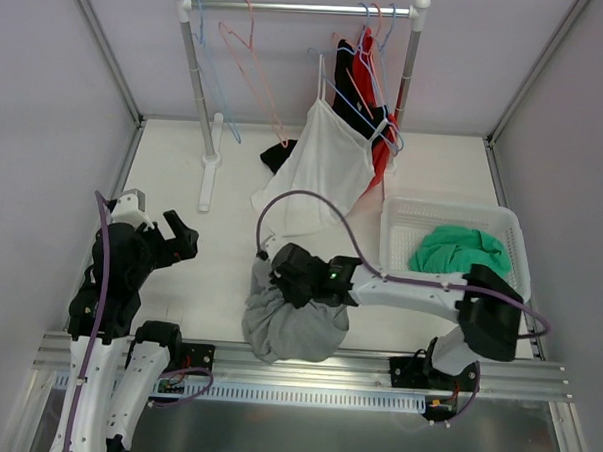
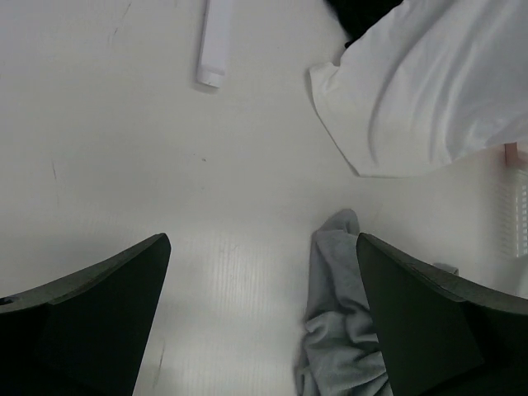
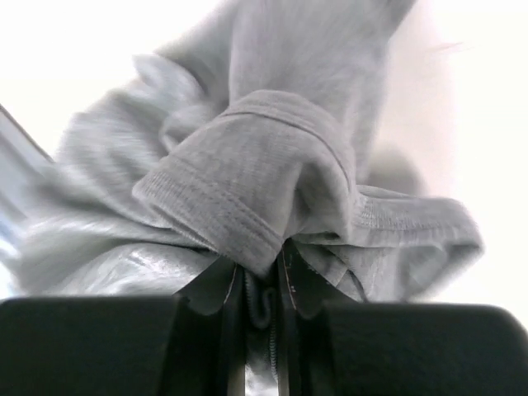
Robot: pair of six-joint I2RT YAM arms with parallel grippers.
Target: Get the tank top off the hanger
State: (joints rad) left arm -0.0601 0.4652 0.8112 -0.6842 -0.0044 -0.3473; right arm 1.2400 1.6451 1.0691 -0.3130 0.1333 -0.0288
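Observation:
A grey tank top (image 1: 292, 326) lies bunched on the white table near the front edge, off any hanger. My right gripper (image 1: 280, 270) is shut on a fold of it; in the right wrist view the grey fabric (image 3: 247, 165) is pinched between the jaws of the gripper (image 3: 260, 268). My left gripper (image 1: 181, 236) is open and empty at the left, above the table. In the left wrist view the gripper (image 2: 262, 243) hovers with the grey top (image 2: 338, 313) beside its right finger. A white tank top (image 1: 324, 162) still hangs on a hanger from the rack.
The clothes rack (image 1: 301, 6) stands at the back with empty pink (image 1: 253, 69) and blue hangers, plus black (image 1: 346, 73) and red garments. A white basket (image 1: 396, 240) at the right holds a green cloth (image 1: 461, 250). The rack's foot (image 2: 213, 45) is ahead of my left gripper.

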